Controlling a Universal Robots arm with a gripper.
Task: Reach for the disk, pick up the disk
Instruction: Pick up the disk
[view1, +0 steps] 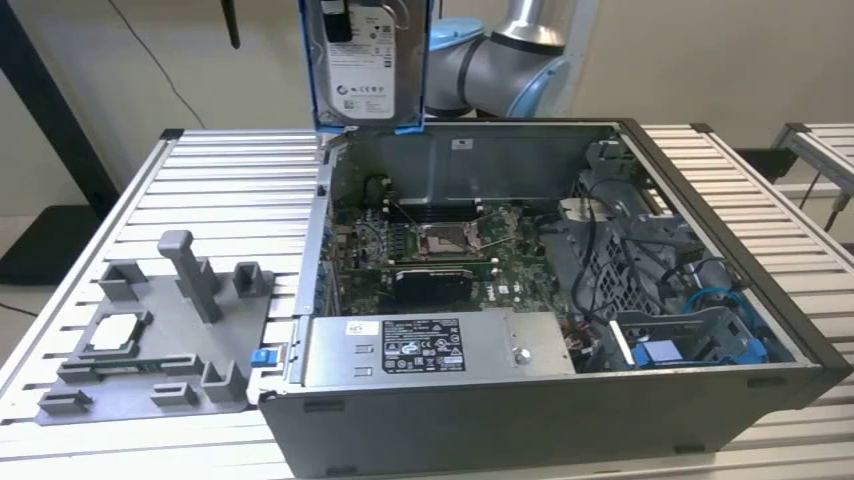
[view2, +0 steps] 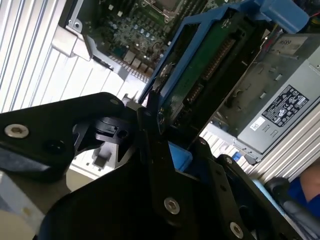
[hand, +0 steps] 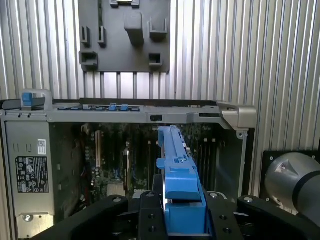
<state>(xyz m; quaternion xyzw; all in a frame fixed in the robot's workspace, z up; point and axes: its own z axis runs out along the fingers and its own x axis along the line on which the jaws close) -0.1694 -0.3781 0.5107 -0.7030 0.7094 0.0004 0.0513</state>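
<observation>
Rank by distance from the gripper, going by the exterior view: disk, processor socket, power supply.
1. The disk, clamped in the gripper, held above the case's far wall.
2. The processor socket, in the middle of the motherboard.
3. The power supply, along the case wall nearest the camera.

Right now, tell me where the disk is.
The disk hangs upright in the hand, above the far wall of the open computer case, at the top of the exterior view, just to that view's left of the arm's joint.
</observation>
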